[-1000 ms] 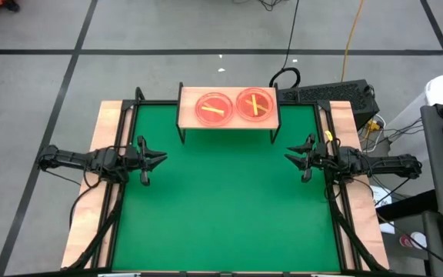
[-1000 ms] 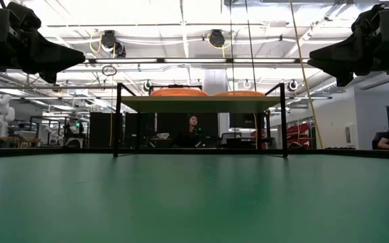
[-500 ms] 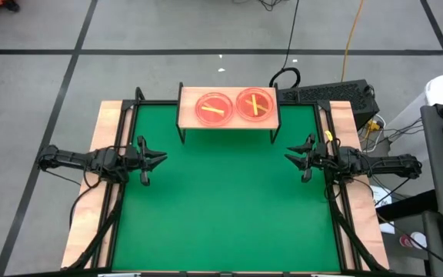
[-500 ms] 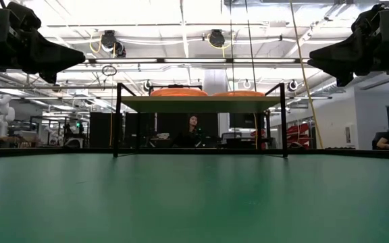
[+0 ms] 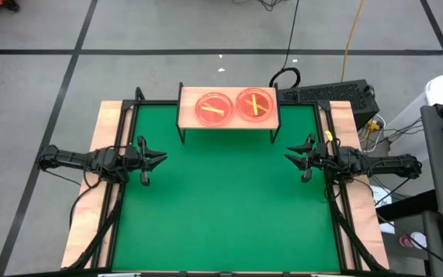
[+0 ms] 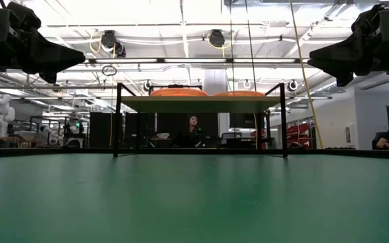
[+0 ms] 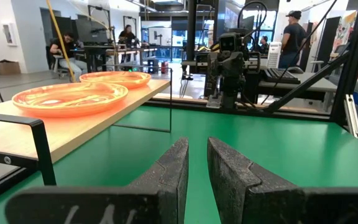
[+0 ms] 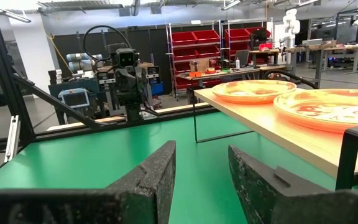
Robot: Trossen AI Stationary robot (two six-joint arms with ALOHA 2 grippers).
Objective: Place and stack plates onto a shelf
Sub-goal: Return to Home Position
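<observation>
The light-wood shelf [image 5: 187, 115] stands on thin black legs at the table's far edge. On its board rest two piles of orange translucent plates with yellow stripes, the left pile [image 5: 214, 108] and the right pile [image 5: 255, 105]; how many plates each pile holds cannot be told. The low view shows them as thin orange rims [image 6: 176, 91] on the shelf [image 6: 198, 103]. My left gripper [image 5: 162, 159] hovers above the table's left edge, open by a narrow gap [image 7: 197, 149]. My right gripper [image 5: 289, 158] hovers above the right edge, open wider [image 8: 202, 155]. Both point inward and hold nothing.
Green table surface [image 5: 221, 208] lies bare between the two arms and in front of the shelf. Wooden strips run along both sides [image 5: 98, 154]. Black equipment and cables [image 5: 329, 94] sit beyond the far right corner. People [image 6: 193, 125] are in the room behind.
</observation>
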